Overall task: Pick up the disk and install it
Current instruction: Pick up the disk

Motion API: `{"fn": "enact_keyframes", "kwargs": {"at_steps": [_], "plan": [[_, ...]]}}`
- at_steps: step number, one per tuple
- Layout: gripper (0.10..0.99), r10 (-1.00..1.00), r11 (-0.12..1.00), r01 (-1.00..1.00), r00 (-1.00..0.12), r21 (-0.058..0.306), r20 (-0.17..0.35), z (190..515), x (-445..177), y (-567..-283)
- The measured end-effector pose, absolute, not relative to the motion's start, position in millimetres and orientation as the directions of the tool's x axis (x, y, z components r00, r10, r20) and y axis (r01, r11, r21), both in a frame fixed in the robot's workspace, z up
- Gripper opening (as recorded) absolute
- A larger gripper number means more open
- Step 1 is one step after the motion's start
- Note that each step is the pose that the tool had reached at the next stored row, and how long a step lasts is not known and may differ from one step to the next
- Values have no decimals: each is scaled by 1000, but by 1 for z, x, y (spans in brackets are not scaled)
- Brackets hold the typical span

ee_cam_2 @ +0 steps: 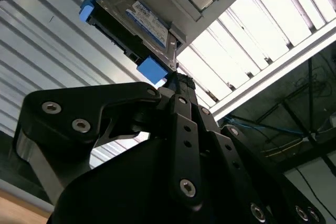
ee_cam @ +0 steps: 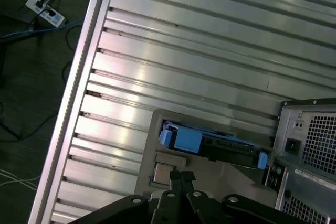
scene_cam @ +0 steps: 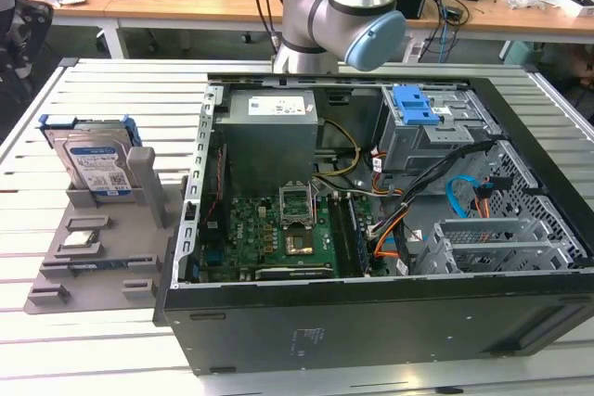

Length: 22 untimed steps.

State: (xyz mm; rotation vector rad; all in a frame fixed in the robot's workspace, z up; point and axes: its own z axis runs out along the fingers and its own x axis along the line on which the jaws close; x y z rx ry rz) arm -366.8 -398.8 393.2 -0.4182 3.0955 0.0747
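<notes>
The disk (scene_cam: 93, 157) stood on edge in the grey holder (scene_cam: 93, 271) at the left of the exterior view, just beside the open computer case (scene_cam: 371, 326) in mid-frame. The arm (scene_cam: 339, 16) rose at top centre. In both wrist views the gripper (ee_cam_2: 178, 81) (ee_cam: 181, 176) pointed toward the disk (ee_cam_2: 139, 22) (ee_cam: 210, 142), its fingers pressed together, empty, with a gap showing between them and the disk's blue rail (ee_cam: 181, 139).
</notes>
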Motion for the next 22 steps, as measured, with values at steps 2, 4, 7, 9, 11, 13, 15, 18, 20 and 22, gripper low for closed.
{"fn": "enact_keyframes", "kwargs": {"at_steps": [2, 4, 7, 9, 11, 13, 15, 18, 20, 22], "plan": [[106, -286, 957, -287, -958, 45, -23, 393, -367, -399], [106, -331, 942, -332, -943, 45, -23, 393, -367, -399], [106, -370, 928, -371, -929, 45, -23, 393, -367, -399], [106, -400, 915, -401, -916, 45, -23, 393, -367, -399], [106, -422, 905, -422, -906, 45, -23, 393, -367, -399], [106, -441, 896, -442, -897, 45, -23, 393, -367, -399], [106, -464, 884, -465, -886, 45, -23, 393, -367, -399], [106, -506, 861, -507, -862, 45, -23, 393, -367, -399], [106, -537, 842, -538, -843, 45, -23, 393, -367, -399], [106, -572, 819, -572, -820, 45, -23, 393, -367, -399]]}}
